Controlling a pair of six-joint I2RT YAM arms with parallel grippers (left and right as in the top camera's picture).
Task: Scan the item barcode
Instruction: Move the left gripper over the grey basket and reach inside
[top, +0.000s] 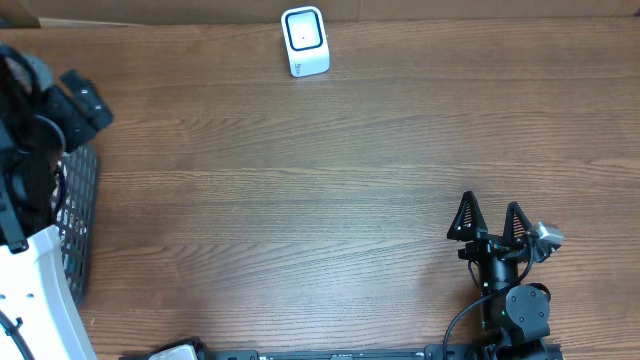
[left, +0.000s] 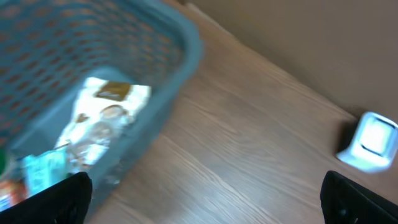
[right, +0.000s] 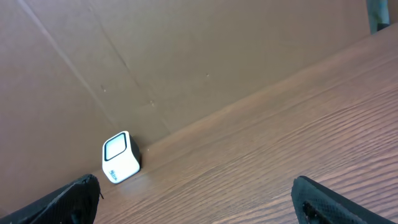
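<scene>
We are seeing left gripper and right gripper both spread, scanner standing far back, only left wrist view showing packets in the basket.

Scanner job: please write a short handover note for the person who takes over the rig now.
Left gripper: open, empty, near the blue basket.
Right gripper: open, empty, over the table, apart from everything.
Scanner: at the table's far edge, nothing in front of it.
A white packet and other items lie in the basket.
Done: nothing picked, nothing scanned.
To do: pick an item, show its barcode to the scanner.
</scene>
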